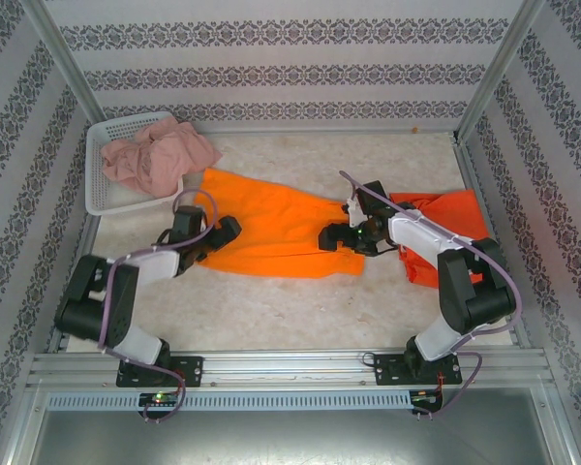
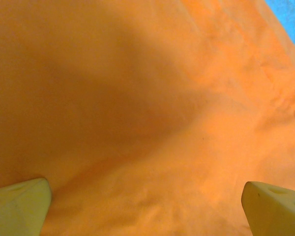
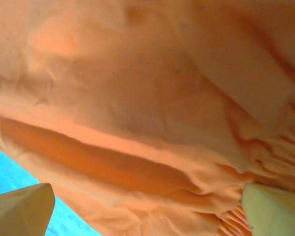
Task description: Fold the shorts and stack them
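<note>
Lying flat on the desk (image 1: 300, 310), between the left tool (image 1: 220, 235) and the right tool (image 1: 331, 237): orange shorts (image 1: 271, 228). Hovering low over the cloth at either end, both tools gaping as wide as can be, gripping nothing.

From the left wrist: pale fingertips (image 2: 19, 206) far apart, with smooth matte fabric beneath and barely a crease. From the right wrist: rumpled folds, one long doubled ridge, and a gathered waistband (image 3: 268, 157) close by one fingertip.

Thin, light and limp by the look of it. Sure to sag and drape once lifted, with no stiffness to keep a fold line. Best pinched at an edge or corner, or on that thicker waistband. Flat middle likely to slide out from between the fingers.

Just right of the right tool, folded: red shorts (image 1: 445, 232). Well beyond the left tool, heaped in a white mesh basket (image 1: 102, 199): pink shorts (image 1: 160, 155). Some folding done, no stacking yet.
</note>
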